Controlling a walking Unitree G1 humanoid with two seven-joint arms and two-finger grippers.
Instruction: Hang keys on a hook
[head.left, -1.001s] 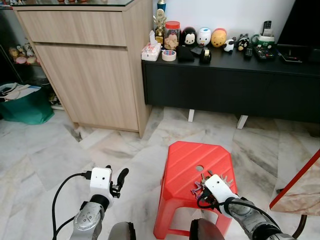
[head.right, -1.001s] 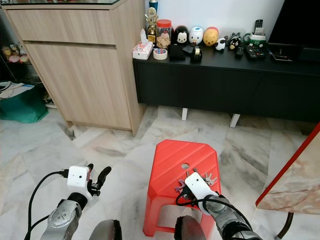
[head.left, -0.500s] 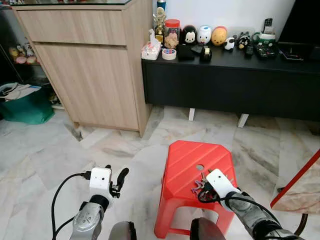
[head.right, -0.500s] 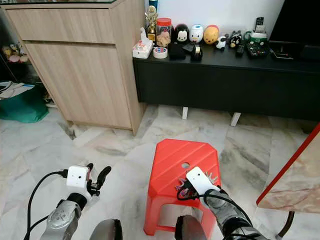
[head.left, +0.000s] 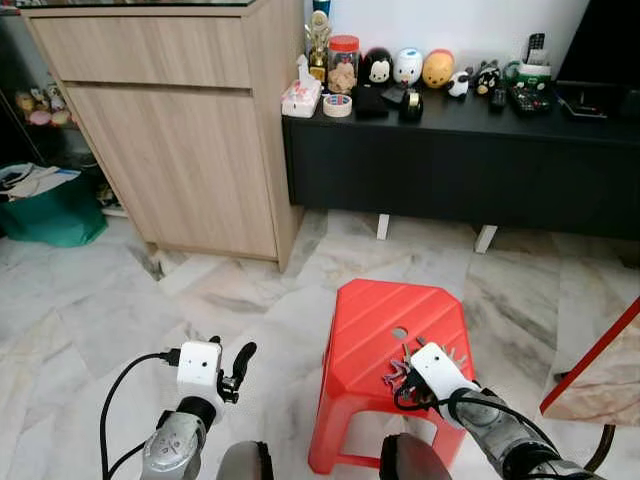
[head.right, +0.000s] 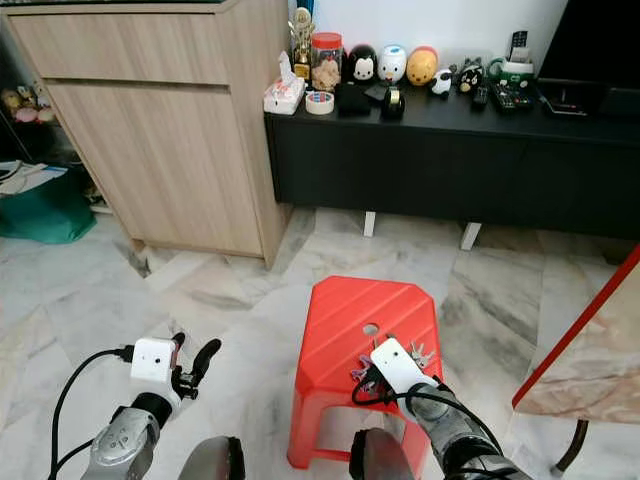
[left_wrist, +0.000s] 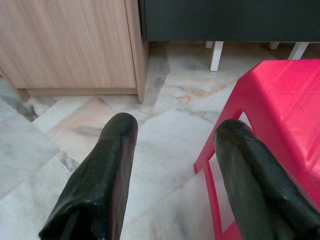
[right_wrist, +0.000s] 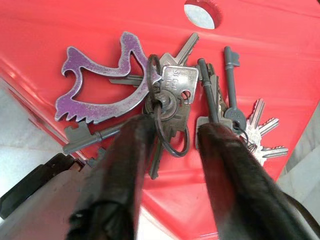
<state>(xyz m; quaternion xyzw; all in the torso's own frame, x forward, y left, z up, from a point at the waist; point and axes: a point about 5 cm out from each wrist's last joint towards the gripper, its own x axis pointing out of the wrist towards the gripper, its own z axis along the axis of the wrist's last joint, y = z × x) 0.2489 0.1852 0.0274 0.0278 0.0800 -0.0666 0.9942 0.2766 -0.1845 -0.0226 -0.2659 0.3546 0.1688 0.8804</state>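
Note:
A bunch of keys (right_wrist: 172, 92) with a purple bird-shaped tag (right_wrist: 100, 90) lies on the top of a red plastic stool (head.left: 375, 320), near its front right corner. My right gripper (right_wrist: 175, 127) is down on the bunch, open, with one black finger on each side of the key ring. In the left eye view that gripper (head.left: 408, 372) covers part of the keys (head.left: 395, 376). My left gripper (head.left: 230, 352) hangs open over the floor, left of the stool (left_wrist: 280, 100), with nothing between its fingers (left_wrist: 115, 150).
A tall wooden cabinet (head.left: 180, 130) stands at the back left. Beside it a low black console (head.left: 460, 170) carries toys and jars. A green bag (head.left: 50, 215) sits at far left. A red-edged marble table corner (head.left: 600, 370) juts in at the right. The floor is marble.
The right gripper has edged slightly over the keys on the stool. The keys lie where they were, and the left arm hangs much as before.

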